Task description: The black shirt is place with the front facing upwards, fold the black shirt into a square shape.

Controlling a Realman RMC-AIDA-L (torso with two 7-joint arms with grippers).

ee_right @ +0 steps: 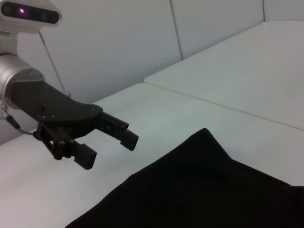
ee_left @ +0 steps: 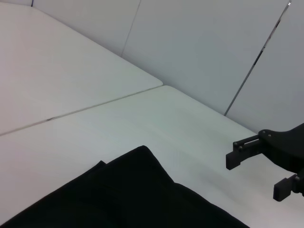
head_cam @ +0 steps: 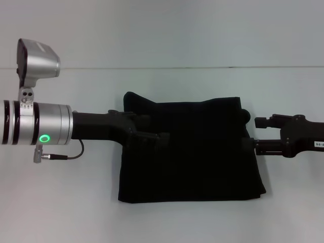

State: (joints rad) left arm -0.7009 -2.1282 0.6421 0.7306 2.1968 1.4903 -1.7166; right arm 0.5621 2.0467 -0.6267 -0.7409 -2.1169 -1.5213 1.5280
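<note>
The black shirt (head_cam: 192,152) lies on the white table as a folded, roughly rectangular bundle; no print shows. Its corner also appears in the left wrist view (ee_left: 133,194) and the right wrist view (ee_right: 204,185). My left gripper (head_cam: 154,134) reaches in from the left and hovers over the shirt's left part. The right wrist view shows this left gripper (ee_right: 110,151) open with nothing between its fingers. My right gripper (head_cam: 255,134) sits at the shirt's right edge, open. The left wrist view shows the same right gripper (ee_left: 256,176) holding nothing.
The white table (head_cam: 61,202) extends around the shirt on all sides. A seam (ee_left: 95,107) runs across the tabletop beyond the shirt. Pale wall panels (ee_left: 199,47) stand behind the table's far edge. A thin cable (head_cam: 71,156) hangs under the left wrist.
</note>
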